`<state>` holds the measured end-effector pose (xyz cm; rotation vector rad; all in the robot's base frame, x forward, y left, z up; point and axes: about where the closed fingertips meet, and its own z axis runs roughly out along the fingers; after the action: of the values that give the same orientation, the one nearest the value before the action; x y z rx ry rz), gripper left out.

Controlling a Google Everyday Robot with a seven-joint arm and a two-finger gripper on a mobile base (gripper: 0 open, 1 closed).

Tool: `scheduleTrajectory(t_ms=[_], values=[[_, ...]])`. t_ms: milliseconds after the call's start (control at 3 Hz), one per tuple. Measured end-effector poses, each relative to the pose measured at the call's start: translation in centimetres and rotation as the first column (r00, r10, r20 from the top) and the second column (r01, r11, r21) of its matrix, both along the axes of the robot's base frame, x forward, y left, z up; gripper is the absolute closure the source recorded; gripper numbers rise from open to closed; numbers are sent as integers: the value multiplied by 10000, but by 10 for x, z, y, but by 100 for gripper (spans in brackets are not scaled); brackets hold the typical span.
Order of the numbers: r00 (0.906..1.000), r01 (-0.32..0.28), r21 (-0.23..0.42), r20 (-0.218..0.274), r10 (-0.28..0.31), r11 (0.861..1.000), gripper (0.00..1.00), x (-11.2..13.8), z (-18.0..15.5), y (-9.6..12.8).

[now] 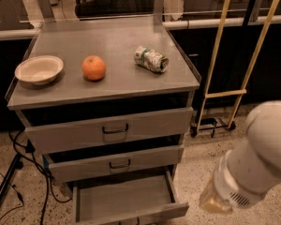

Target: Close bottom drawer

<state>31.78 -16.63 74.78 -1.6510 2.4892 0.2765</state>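
Observation:
The bottom drawer [124, 199] of the grey metal cabinet is pulled far out. Its empty inside shows and its narrow front [152, 213] sits near the lower edge of the camera view. The two drawers above it, the top drawer [110, 131] and the middle drawer [117, 163], stand slightly out. My white arm [255, 165] and its gripper show, at the lower right, to the right of the open drawer and apart from it. My gripper lies near the frame's lower edge, in view.
On the cabinet top [117, 41] are a white bowl [39, 70], an orange [93, 67] and a can lying on its side [151, 59]. A yellow-framed hand cart [222, 93] stands right of the cabinet. Cables [23, 168] run on the floor at the left.

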Motion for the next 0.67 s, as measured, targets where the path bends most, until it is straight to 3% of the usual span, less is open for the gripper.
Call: scheduleTrajectory(t_ms=[667], values=[[9954, 355, -160, -879, -368, 9992, 100, -42, -141, 33]])
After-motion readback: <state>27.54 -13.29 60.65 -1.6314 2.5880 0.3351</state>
